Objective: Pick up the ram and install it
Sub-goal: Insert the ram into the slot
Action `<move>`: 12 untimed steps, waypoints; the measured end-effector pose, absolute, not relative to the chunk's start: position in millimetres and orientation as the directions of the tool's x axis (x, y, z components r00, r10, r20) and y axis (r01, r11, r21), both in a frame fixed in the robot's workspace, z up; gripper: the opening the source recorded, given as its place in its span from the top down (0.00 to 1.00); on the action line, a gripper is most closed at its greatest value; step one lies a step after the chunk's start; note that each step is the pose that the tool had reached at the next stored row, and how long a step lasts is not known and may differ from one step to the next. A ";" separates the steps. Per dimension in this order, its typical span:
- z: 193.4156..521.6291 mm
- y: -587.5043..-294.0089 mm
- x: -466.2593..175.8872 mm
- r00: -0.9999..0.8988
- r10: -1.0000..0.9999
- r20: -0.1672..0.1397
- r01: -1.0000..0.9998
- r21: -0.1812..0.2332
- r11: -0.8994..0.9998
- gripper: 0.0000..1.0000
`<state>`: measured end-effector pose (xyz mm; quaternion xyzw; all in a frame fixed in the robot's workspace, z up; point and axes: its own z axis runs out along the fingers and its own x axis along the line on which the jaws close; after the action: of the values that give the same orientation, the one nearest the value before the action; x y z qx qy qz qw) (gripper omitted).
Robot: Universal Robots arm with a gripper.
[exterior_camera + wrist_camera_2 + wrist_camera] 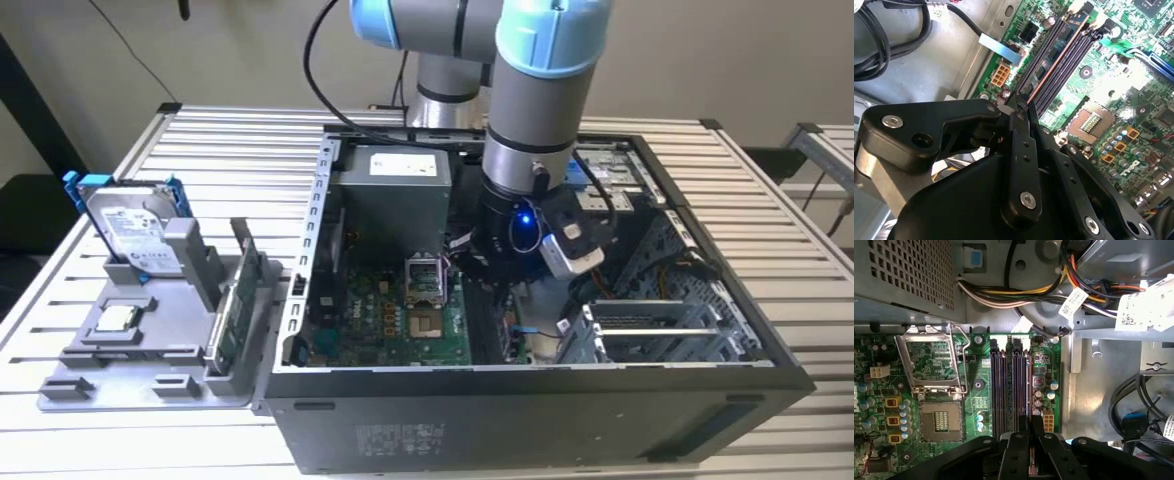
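The ram (1056,60) is a thin dark blue stick seen edge-on, standing in the motherboard memory slot nearest the case wall. In both wrist views my gripper (1023,102) has its black fingers pinched together on the stick's near end. The same stick (1027,390) runs along the row of parallel slots up to my gripper (1028,422). In the exterior view the arm's wrist (527,235) reaches down into the open computer case (534,400), over the green motherboard (400,320). Whether the stick is fully seated I cannot tell.
An open CPU socket (936,370) lies beside the slots. Bundled cables (1019,295) and the grey power supply (387,195) crowd the case's far end. On the exterior view's left, a grey tray (107,380) holds a hard drive (127,225) and an upright green card (240,300).
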<state>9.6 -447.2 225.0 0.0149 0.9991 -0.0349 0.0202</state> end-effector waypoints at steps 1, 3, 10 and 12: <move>224.2 -447.1 9.6 -0.999 0.028 -0.042 0.031 -0.069 0.997 0.86; 223.7 -447.2 9.5 -0.999 0.028 -0.041 0.031 -0.069 0.997 0.86; 222.5 -447.3 9.1 -0.999 0.028 -0.041 0.031 -0.069 0.997 0.86; 222.4 -447.3 9.0 -0.999 0.028 -0.041 0.031 -0.069 0.997 0.86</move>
<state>9.0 -447.3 222.4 0.0149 0.9991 -0.0348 0.0202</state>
